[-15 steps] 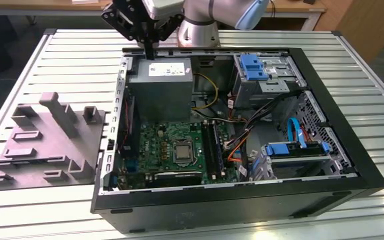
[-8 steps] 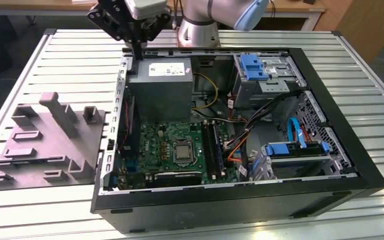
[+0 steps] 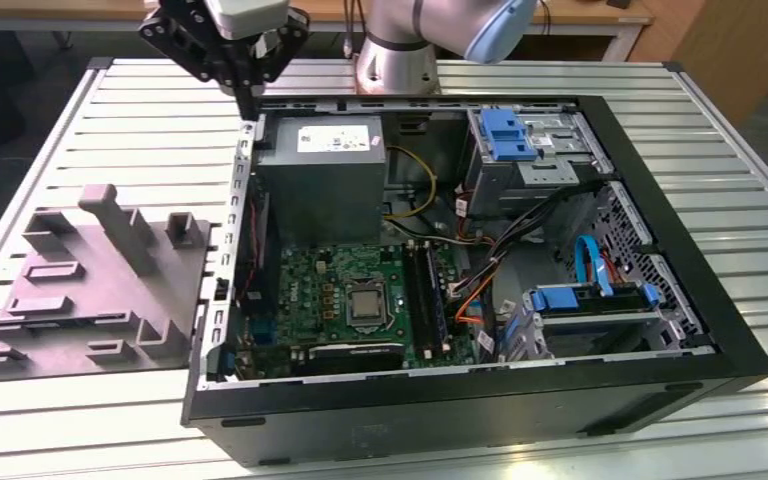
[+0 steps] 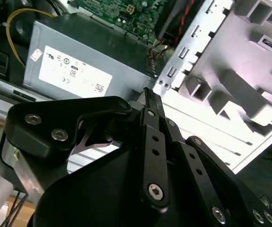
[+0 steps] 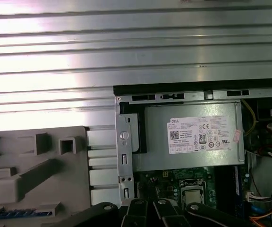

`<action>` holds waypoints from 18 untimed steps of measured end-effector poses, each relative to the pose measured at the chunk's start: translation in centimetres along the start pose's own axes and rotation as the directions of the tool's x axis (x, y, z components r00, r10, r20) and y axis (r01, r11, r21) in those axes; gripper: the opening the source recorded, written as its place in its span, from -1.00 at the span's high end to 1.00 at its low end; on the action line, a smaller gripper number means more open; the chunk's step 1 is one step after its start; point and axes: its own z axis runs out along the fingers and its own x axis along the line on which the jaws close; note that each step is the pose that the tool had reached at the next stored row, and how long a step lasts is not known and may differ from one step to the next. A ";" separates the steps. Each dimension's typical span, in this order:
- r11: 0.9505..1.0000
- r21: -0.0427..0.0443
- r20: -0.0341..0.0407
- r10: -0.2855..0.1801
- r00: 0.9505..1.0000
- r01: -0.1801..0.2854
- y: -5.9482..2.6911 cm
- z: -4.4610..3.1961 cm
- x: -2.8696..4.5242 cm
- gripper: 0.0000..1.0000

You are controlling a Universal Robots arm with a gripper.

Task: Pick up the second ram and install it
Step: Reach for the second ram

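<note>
One slatted metal desk (image 3: pixel 704 120) carries everything, and its bare slats run wide and open beyond the end effector (image 3: pixel 245 100), whose fingers are pressed together with nothing between them. One open computer case (image 3: pixel 491 420) lies on its side on the desk. The end effector hangs just above the case's wall edge, at the corner beside the single grey power supply (image 3: pixel 320 170). Farther into the case from the end effector lie one green motherboard (image 3: pixel 331 290) and a tangle of cables. One grey moulded fixture (image 3: pixel 91 290) sits just beside the case, on the end effector's other side. The second ram (image 5: pixel 18 213) shows in the first wrist view as one bluish strip lying in a groove of that fixture, apart from the end effector and not touched by it.
</note>
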 end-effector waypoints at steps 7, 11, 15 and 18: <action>1.000 0.000 0.001 0.000 1.000 0.000 -0.14 -0.06 1.86 0.80; 1.000 0.000 0.001 0.000 1.000 0.000 -0.21 -0.09 2.84 0.80; 1.000 0.000 0.002 0.000 1.000 0.000 -0.30 -0.11 3.96 0.80; 1.000 0.000 0.003 0.000 1.000 0.000 -0.36 -0.12 4.87 0.80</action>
